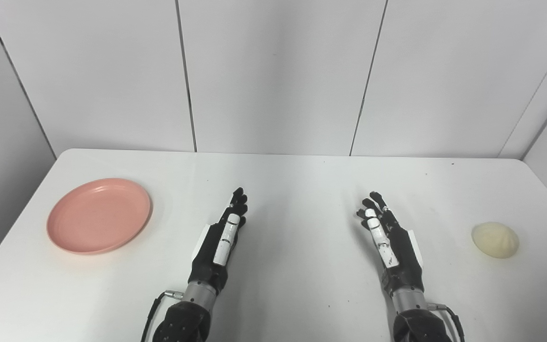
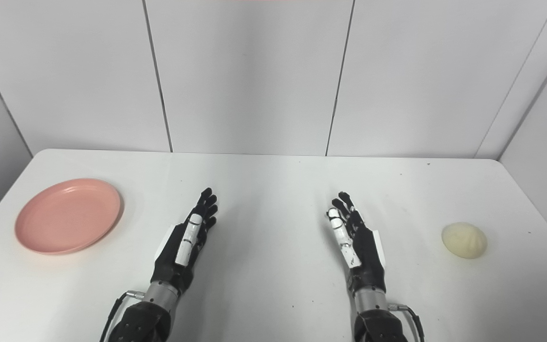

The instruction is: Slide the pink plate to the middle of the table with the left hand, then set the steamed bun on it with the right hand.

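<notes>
Pink plate (image 1: 99, 215) lies flat, rim up, at the far left of your white tabletop (image 1: 297, 190), well apart from both hands. Being round, it has no long axis and points nowhere; you can read no brand or writing on it. The steamed bun (image 1: 495, 240) sits at the far right side, dome up, pleats faintly running over its top, slightly wider than it is deep, so its longer span runs roughly left to right. It carries no label.

Your left hand (image 1: 221, 240) rests over the tabletop between the plate and the middle, fingers stretched out and pointing away from you toward the wall, holding nothing, its fingers lying close alongside one another. Your right hand (image 1: 387, 237) mirrors it, just right of the middle, fingers extended and slightly spread, also empty, well short of the bun. Neither hand touches either thing.
</notes>
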Robot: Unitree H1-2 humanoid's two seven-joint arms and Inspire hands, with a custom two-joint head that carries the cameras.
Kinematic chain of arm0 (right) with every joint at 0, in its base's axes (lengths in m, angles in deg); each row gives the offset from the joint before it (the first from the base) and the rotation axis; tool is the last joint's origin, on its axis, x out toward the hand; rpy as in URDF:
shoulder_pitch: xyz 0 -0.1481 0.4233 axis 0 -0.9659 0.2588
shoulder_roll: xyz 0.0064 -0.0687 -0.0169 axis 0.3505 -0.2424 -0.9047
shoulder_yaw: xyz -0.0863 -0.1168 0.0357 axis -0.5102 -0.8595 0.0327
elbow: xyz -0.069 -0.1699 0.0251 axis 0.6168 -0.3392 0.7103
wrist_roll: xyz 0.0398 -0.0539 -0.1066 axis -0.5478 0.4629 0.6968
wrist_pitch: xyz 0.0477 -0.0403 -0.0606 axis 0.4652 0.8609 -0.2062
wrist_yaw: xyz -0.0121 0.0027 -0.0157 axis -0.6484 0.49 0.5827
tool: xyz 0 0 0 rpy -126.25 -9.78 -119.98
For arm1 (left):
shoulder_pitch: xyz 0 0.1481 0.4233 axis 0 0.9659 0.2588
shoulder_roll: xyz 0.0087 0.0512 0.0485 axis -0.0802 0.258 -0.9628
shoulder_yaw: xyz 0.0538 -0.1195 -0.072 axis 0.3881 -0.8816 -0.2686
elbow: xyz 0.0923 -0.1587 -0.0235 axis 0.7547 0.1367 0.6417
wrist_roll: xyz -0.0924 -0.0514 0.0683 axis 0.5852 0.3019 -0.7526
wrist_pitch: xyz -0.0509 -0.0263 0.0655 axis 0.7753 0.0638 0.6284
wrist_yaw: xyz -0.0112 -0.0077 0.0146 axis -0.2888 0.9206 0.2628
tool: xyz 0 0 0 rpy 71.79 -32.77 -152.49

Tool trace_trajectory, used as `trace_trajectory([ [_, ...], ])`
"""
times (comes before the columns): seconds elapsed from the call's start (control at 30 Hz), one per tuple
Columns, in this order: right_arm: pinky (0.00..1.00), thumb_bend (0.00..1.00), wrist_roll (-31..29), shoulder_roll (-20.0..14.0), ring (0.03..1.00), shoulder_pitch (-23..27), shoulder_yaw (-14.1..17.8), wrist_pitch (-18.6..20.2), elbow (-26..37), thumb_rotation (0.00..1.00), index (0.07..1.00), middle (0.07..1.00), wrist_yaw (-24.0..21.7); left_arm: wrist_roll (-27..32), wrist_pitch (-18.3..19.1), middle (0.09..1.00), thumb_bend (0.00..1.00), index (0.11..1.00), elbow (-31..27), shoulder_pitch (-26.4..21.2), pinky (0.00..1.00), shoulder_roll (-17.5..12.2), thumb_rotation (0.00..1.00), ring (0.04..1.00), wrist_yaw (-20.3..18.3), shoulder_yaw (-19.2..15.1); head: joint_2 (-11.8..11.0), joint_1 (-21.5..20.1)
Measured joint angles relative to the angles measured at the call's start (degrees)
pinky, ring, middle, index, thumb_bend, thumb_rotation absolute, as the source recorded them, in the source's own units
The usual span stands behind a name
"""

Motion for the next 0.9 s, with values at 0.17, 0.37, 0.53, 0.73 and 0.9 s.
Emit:
trace_trajectory([
  [0.17, 0.89, 0.58, 0.0, 0.0, 0.836, 0.0, 0.0, 0.0, 0.0, 0.74, 0.894, 0.877, 0.0, 0.0, 0.0, 1.0, 0.52, 0.968, 0.0, 0.0, 1.0, 0.0, 1.0, 1.0, 0.0, 0.0, 0.1, 0.0],
  [0.37, 0.89, 0.56, -0.4, 0.0, 0.84, 0.0, 0.1, 0.0, 0.0, 0.73, 0.897, 0.88, 0.0, 0.0, 0.0, 1.0, 0.54, 0.974, 0.0, 0.0, 1.0, 0.0, 1.0, 1.0, 0.0, 0.0, -0.9, 3.0],
  [0.53, 0.89, 0.56, -0.3, -0.8, 0.834, -0.1, 0.0, 0.0, 0.0, 0.76, 0.906, 0.887, -0.4, 0.0, -0.2, 1.0, 0.56, 0.976, 1.0, -0.3, 1.0, 0.1, 1.0, 1.0, 0.0, 0.3, -1.8, 6.5],
  [0.73, 0.92, 0.56, -2.5, -2.2, 0.864, -0.3, 1.0, -0.1, -0.4, 0.76, 0.924, 0.904, -1.1, -0.3, -1.2, 1.0, 0.59, 0.999, 2.9, -1.2, 1.0, 0.7, 1.0, 1.0, 0.4, 0.6, -4.0, 12.4],
  [0.9, 0.94, 0.53, -3.8, -3.3, 0.879, -0.1, 1.7, -1.2, -1.3, 0.76, 0.928, 0.908, -2.3, -0.6, -3.1, 1.0, 0.62, 0.998, 6.4, -3.4, 1.0, 2.0, 1.0, 1.0, 1.8, 0.6, -5.9, 17.0],
])
